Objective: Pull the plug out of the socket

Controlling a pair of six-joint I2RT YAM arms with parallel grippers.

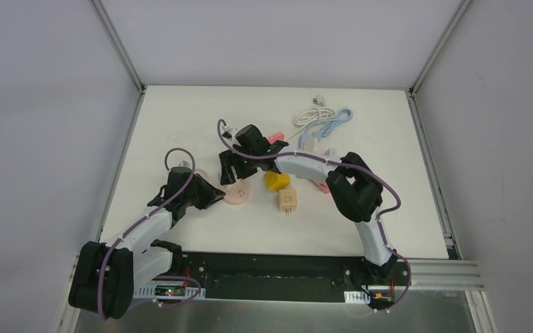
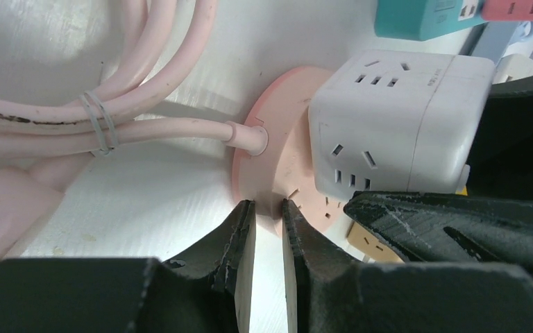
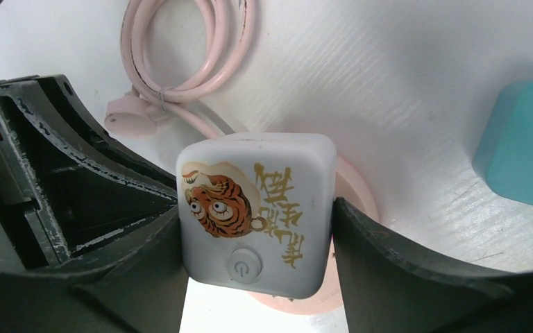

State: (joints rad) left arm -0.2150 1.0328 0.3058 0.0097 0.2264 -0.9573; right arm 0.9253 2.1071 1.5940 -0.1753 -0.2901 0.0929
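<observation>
Where the right wrist camera looks along its own fingers, the white cube plug [image 3: 250,173], marked with a tiger print and a power button, sits squarely on top of the pink round socket [image 3: 359,191]. The right end effector [image 3: 257,229] is clamped on it, one finger flat against each side. Freeing it looks to mean drawing straight away from the socket's face, along the cube's upright axis, and the right arm is the one placed for that.

From the left wrist, the cube stands on the side of the socket away from where the pink cord [image 2: 146,130] enters. The left end effector [image 2: 269,211] is closed, tips at the socket's near rim; whether they nip that rim I cannot tell. Only this view shows the cube's outlet slots.

From above, the right end effector hides the cube. Only here is it plain that the arms meet at the socket from opposite sides on the counter [image 1: 180,125].
</observation>
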